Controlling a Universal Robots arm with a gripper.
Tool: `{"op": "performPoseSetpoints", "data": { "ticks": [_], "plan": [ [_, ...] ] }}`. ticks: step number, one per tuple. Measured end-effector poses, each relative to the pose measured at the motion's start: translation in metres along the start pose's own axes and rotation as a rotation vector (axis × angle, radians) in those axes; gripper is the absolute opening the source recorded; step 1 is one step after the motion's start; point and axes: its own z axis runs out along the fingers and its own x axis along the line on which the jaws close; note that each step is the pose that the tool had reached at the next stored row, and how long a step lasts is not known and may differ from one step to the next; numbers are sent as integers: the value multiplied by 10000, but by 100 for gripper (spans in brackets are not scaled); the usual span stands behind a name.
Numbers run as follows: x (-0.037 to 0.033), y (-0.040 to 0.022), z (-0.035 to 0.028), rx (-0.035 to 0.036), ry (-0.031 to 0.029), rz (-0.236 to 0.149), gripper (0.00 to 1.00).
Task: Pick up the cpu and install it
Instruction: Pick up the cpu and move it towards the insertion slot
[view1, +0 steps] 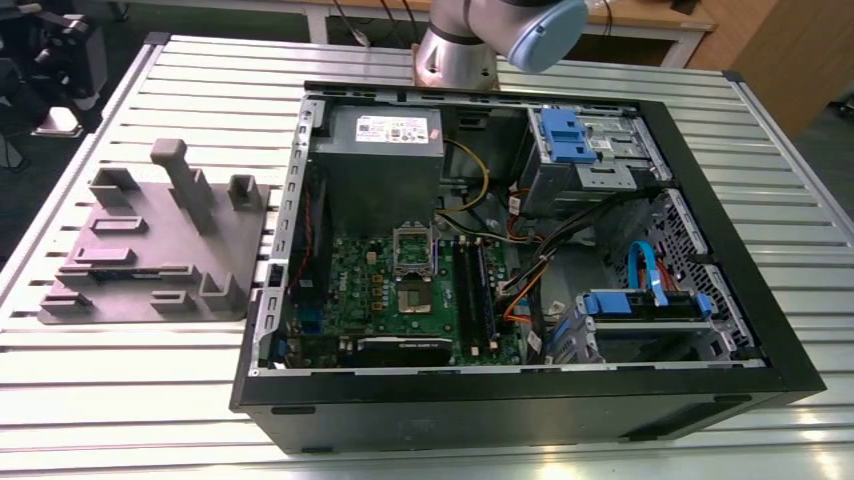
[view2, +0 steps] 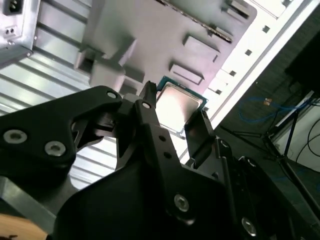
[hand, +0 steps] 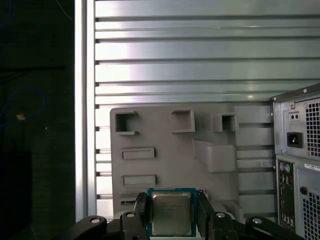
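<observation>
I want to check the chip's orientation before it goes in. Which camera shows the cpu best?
The first wrist view: the cpu faces the camera squarely, its metal top clear between the hand's fingers. The second wrist view shows it obliquely, partly covered by a finger. The exterior view looks at the open computer case.

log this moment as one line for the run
gripper: shut on small flat square silvery-grey metal-topped cpu | cpu: held clear of grey plastic block fixture | install: not yet done
</observation>
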Motion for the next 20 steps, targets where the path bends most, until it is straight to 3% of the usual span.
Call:
{"op": "performPoseSetpoints", "data": {
  "ticks": [2,7,12,15,20],
  "plan": [
    [-64,1,3,1,16,0,47],
    [-75,6,-93,1,19,1,47],
    [-171,10,-93,-2,20,15,47],
    [-264,13,-88,-5,23,17,47],
    [-488,21,-72,-6,37,17,47]
  ]
}}
